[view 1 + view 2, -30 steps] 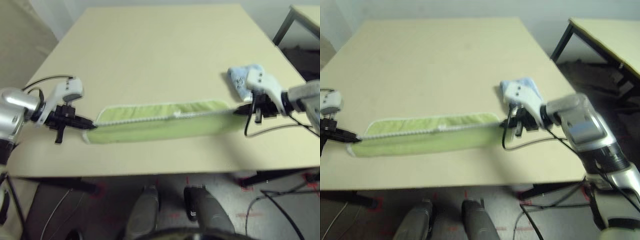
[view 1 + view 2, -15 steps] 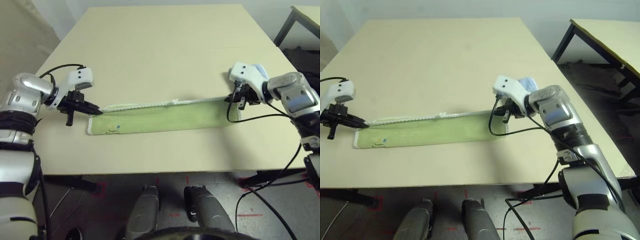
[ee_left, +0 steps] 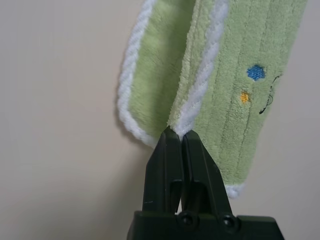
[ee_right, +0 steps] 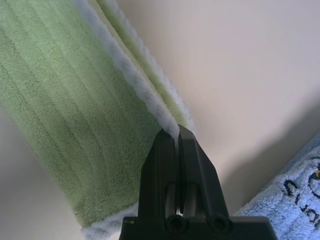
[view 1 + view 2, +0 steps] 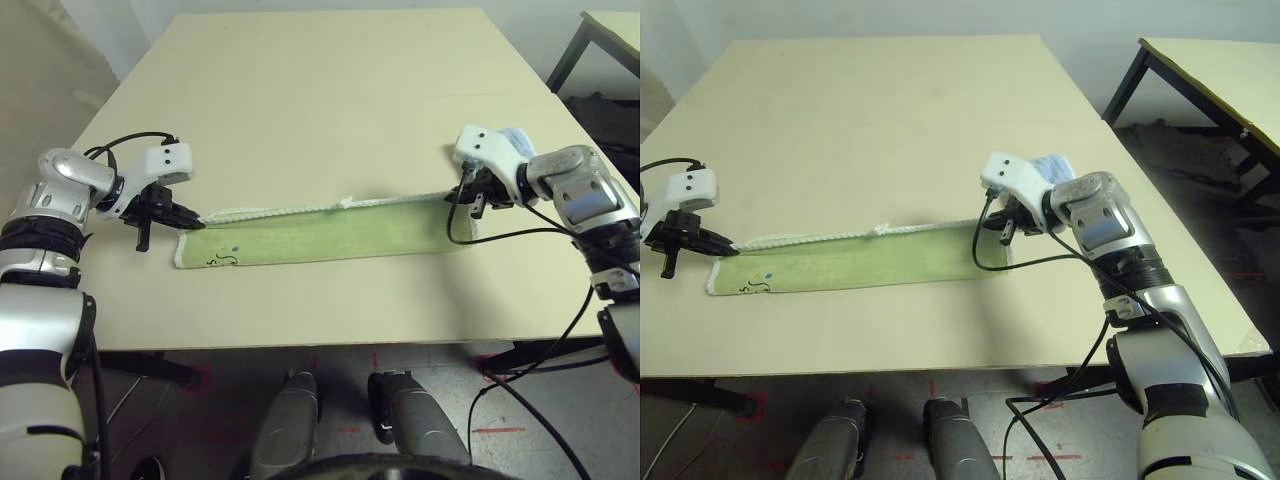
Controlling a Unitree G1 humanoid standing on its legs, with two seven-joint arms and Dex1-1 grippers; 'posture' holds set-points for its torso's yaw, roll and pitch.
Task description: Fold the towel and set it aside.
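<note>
Towel [image 5: 320, 238] lies as a long green strip across the lower middle of the frame, on the table [image 5: 330, 90]. Soft, light and limp, it looks best held by its white-edged corners. The left gripper [image 5: 197, 221] and right gripper [image 5: 456, 195] each pinch one far corner. A blue cloth [image 5: 517, 137] sits beyond, at right.

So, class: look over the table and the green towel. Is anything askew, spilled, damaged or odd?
Nothing is spilled or damaged. The towel lies as a long folded strip, slightly slanted across the table, with its white edging held taut at both ends by the left pincer and right pincer. A blue towel sits beside the right end.
</note>
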